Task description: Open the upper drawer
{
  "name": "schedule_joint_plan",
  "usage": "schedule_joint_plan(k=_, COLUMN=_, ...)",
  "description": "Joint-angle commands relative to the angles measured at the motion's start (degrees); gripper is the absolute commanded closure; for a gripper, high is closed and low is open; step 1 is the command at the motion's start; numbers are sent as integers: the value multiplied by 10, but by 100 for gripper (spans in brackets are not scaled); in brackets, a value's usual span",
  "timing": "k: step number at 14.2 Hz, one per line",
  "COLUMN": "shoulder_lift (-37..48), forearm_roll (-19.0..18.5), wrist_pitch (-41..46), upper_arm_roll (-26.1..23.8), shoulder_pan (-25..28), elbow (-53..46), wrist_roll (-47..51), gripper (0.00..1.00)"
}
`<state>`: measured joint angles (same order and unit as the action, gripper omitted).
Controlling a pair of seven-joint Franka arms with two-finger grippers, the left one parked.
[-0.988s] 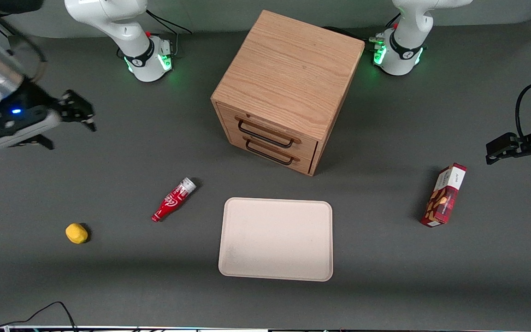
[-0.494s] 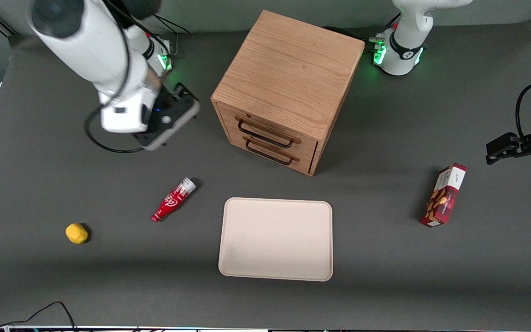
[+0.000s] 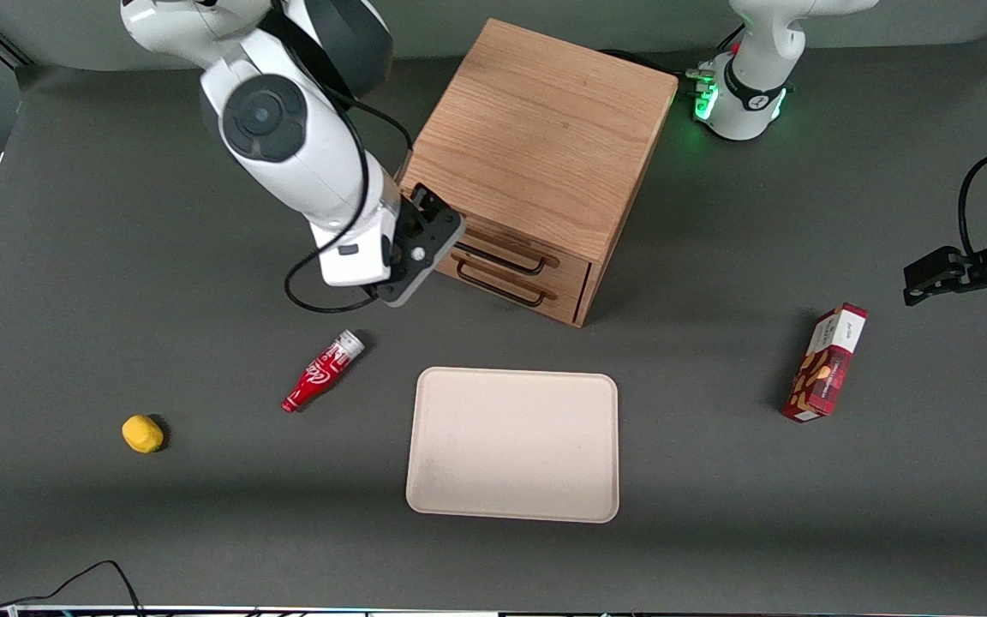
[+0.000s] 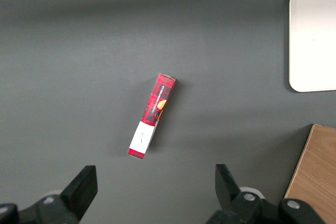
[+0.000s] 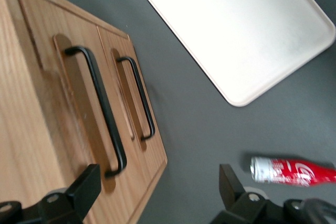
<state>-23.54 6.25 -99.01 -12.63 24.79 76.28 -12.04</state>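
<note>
the right arm's tool point(image 3: 425, 224), fingers spread and holding nothing, hovers at the working-arm end of the upper drawer point(image 3: 506, 248), still closed in the oak cabinet point(image 3: 536, 146) near the worktop's point(image 3: 116, 531) robot-side edge, its bar handle point(image 5: 100, 109) running lengthwise away from the tool.

A dark grey matte table point(image 3: 99, 300) is spreading out wide beneath the gripper point(image 3: 433, 224); the gripper is hovering just in front of the oak cabinet point(image 3: 536, 146), which is standing on that table; a pale wall strip point(image 3: 425, 19) is running along the table's edge, farther from the front camera than the gripper; soft, even light is leaving a faint shadow beside the cabinet
</note>
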Motion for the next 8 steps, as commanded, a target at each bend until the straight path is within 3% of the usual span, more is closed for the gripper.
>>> schedule_joint_plan(k=1, shoulder_lift=-51, forearm_roll=11, wrist_pitch=-29, upper_arm_roll=-22, shoulder_pan=3, elbow=-24, wrist_roll=5, gripper=0)
schedule_joint_plan(k=8, shoulder_lift=-76, forearm_roll=10, wrist_pitch=-60, upper_arm_roll=-49, shoulder_pan=14, elbow=-17, wrist_roll=-8, gripper=0)
